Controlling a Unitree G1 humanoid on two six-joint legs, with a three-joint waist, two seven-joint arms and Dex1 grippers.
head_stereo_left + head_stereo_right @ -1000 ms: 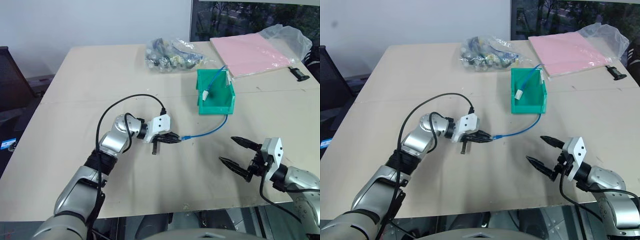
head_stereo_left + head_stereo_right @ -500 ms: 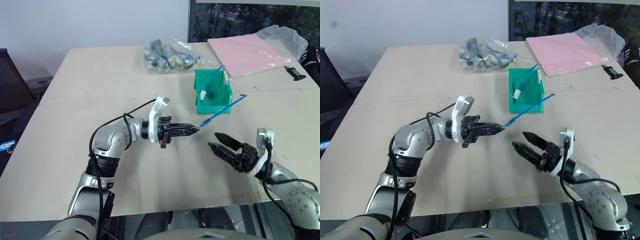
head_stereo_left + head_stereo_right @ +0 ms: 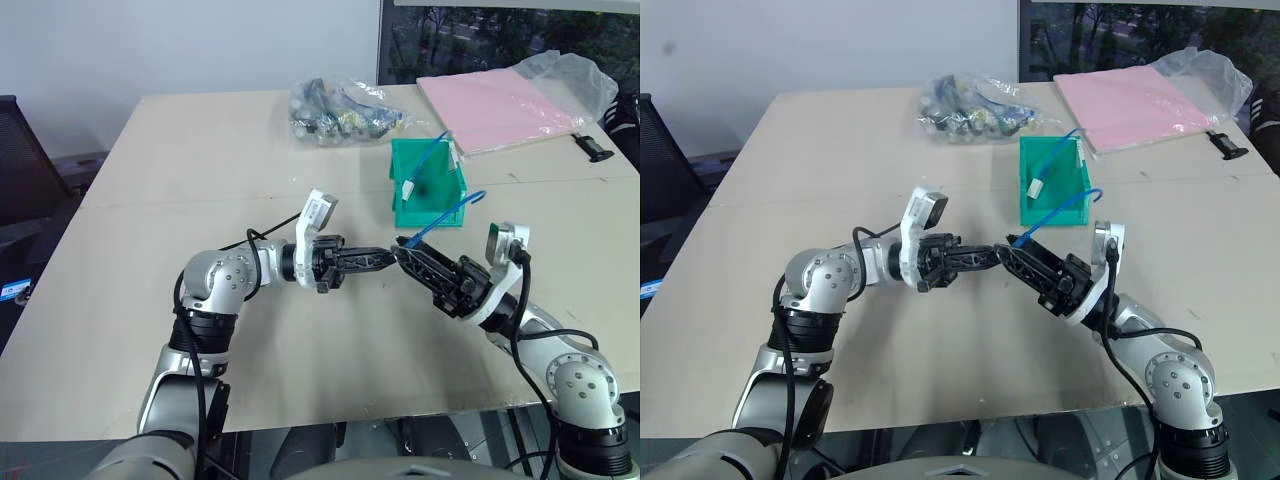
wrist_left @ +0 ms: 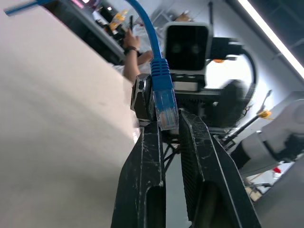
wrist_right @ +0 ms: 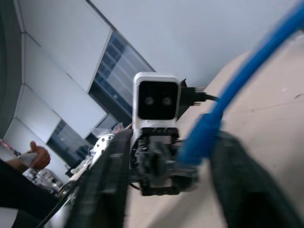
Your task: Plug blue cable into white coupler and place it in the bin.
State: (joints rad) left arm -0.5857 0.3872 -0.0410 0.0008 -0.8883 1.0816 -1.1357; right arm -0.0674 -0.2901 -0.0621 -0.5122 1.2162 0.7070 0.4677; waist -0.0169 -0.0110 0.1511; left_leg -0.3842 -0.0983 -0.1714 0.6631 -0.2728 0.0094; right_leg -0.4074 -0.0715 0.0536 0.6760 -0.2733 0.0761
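Above the table's middle, my left gripper is shut on the clear plug of the blue cable. From the plug the cable arcs up and to the right, its other end free outside the teal bin. The white coupler lies inside the bin, on another blue cable. My right gripper meets the left one tip to tip. Its jaws are partly closed around the cable's blue boot just behind the plug. A gap still shows beside the boot in the right wrist view.
A clear bag of parts lies at the back of the table. Pink sheets in plastic sit at the back right, with a black object near the right edge. A person's hand shows far off.
My right gripper swung left and up to the left gripper's tips, and its jaws narrowed. My left gripper rose and rolled, lifting the cable off the table into an arc.
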